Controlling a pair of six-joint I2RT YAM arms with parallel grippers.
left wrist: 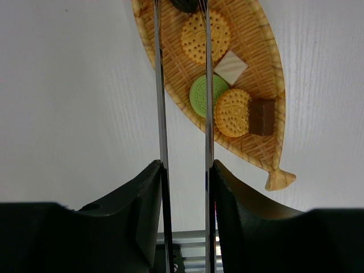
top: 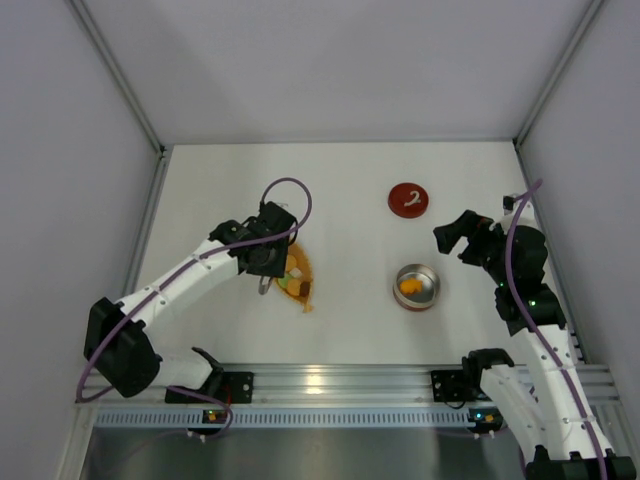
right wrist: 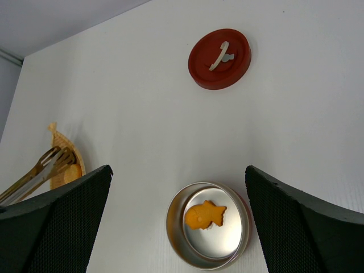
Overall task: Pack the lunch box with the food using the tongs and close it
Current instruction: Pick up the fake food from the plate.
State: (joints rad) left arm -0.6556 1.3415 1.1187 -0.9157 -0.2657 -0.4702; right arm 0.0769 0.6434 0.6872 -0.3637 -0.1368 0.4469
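Left gripper (left wrist: 185, 170) is clamping slim silver metal tongs (left wrist: 161, 108) above flat round biscuits (left wrist: 205, 37), which may slip off thin arms; right gripper (right wrist: 177, 170) is hanging open.

Red lid (right wrist: 219, 58) with a white squiggle, silver tin (right wrist: 175, 220), orange fish piece (right wrist: 205, 215) — tan woven dish (left wrist: 267, 62), dotted yellow biscuits (left wrist: 206, 37).
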